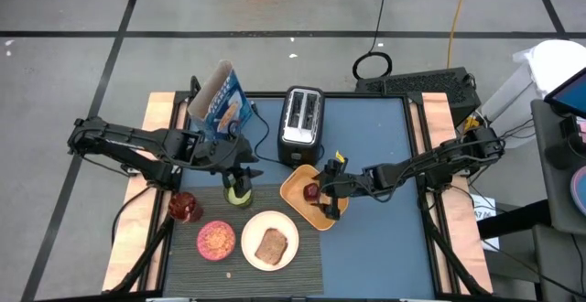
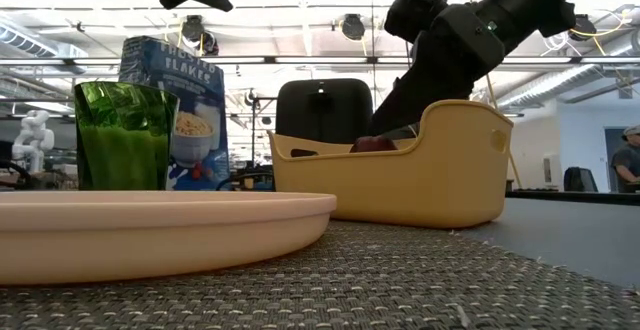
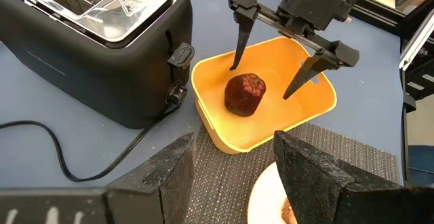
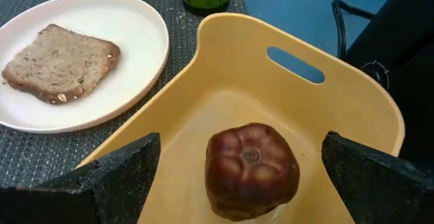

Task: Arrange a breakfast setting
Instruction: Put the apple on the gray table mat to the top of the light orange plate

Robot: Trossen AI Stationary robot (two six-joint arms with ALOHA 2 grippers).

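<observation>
Right gripper [image 3: 269, 62]: we are holding its fingers spread wide above the dark red fruit [image 4: 252, 170], which is lying in the yellow tray [image 1: 298, 190] beside the placemat [image 1: 306, 264]; left gripper [image 1: 240, 167], fingers apart, is hovering over the green cup [image 1: 238, 192].

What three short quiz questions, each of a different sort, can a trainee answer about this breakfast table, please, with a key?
1. True or false: the toast slice lies on the round white plate.
2. Multiple choice: what is in the yellow tray? A) a dark red fruit B) a spoon C) a slice of bread
3. Fill in: the open right claw hangs over the ____.

Key
1. True.
2. A: a dark red fruit lies inside, between the claw's spread fingers.
3. Yellow tray. The left claw hangs open near the small green cup.
</observation>
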